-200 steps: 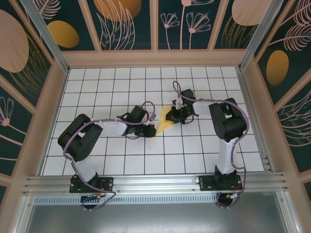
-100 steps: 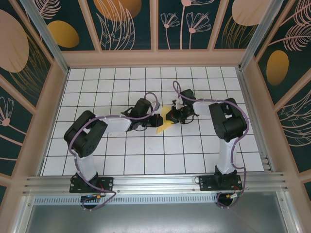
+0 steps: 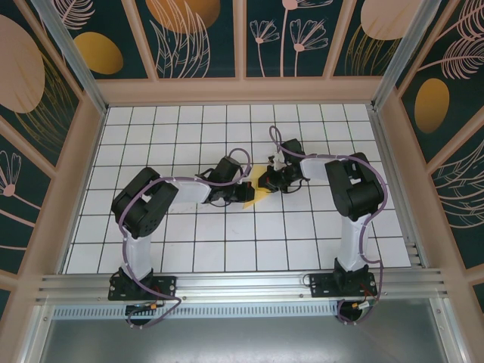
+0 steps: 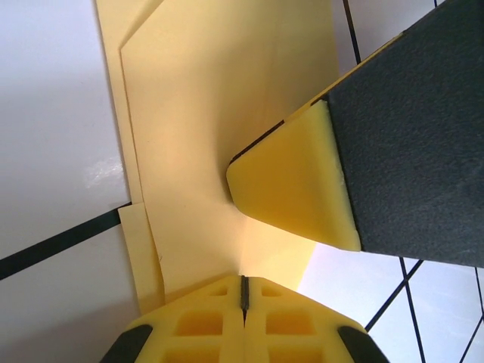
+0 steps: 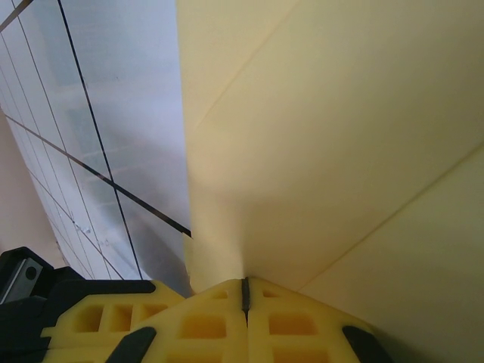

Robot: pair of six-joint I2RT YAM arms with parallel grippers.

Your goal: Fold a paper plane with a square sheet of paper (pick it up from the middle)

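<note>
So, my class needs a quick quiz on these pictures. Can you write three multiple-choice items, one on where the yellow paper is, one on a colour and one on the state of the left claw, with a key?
1. Where on the table does the yellow paper lie?
A. in the far left corner
B. near the middle, between the two claws
C. in the near right corner

2. What colour are the pads of the left claw?
A. red
B. blue
C. yellow

3. How does the left claw stand?
A. shut on the paper
B. wide open above the paper
C. shut, well away from the paper

Key:
1 B: the top view shows the paper between the left claw and the right claw.
2 C: the left wrist view shows yellow pads.
3 A: its jaws meet, with their tips pressed on top of the paper.
</note>
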